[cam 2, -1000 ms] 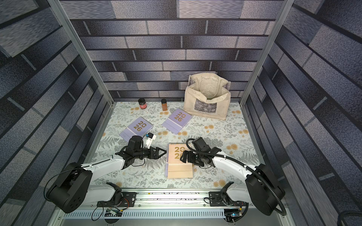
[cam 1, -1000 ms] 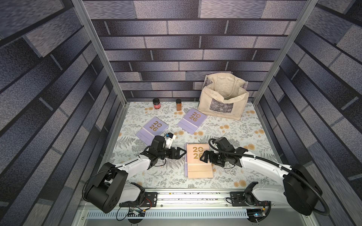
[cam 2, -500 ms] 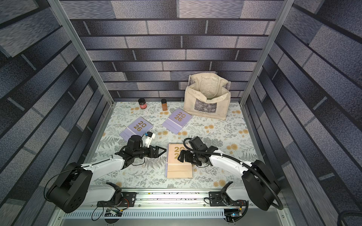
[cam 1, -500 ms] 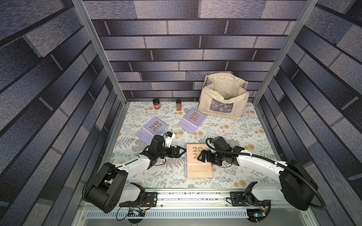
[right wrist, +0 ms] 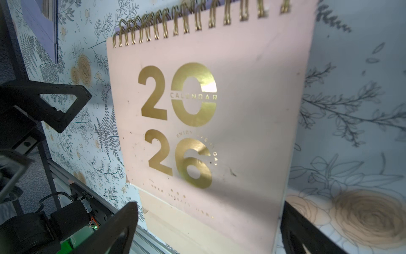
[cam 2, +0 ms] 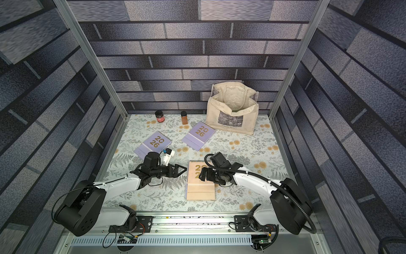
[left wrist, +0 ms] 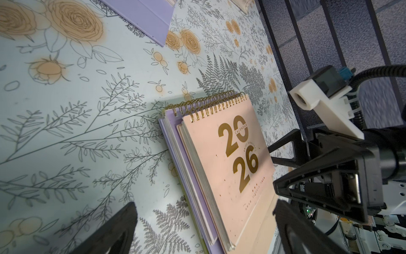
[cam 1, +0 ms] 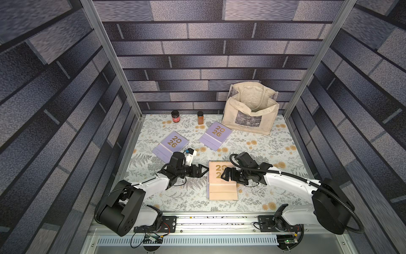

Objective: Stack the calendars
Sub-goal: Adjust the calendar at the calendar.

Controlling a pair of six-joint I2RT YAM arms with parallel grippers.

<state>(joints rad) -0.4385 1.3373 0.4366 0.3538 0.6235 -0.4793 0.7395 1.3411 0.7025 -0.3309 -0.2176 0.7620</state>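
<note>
The fingers [right wrist: 127, 220] of the right gripper [cam 1: 226, 173] were seen spread wide apart, with nothing clamped between them. They were held over the cover of the peach calendar [cam 1: 222, 187], near its gold "2026"; whether the cover was touched could not be told. In the right wrist view the peach cover filled the space between the two dark fingers.

The fingers [left wrist: 114, 231] of the left gripper [cam 1: 201, 170] were likewise found parted and empty. This gripper was placed just beside the left edge of the peach calendar, its tips pointed toward it, apart from it in both top views.

The peach calendar was laid flat on top of a lilac calendar [left wrist: 171, 125], whose gold spiral and lilac edge were shown beneath it in the left wrist view (the two spirals were set side by side, slightly offset). This pile was placed near the front middle of the floral table [cam 1: 274, 149], between the two arms.

Two more lilac calendars were left flat and unstacked farther back: one [cam 1: 170, 144] just behind the left gripper, the other [cam 1: 215, 135] nearer the middle, both turned at an angle.

Behind them, by the back wall, a cream tote bag [cam 1: 250, 116] was stood upright and open. A dark jar [cam 1: 175, 116] and an amber jar [cam 1: 200, 117] were set to its left.
</note>
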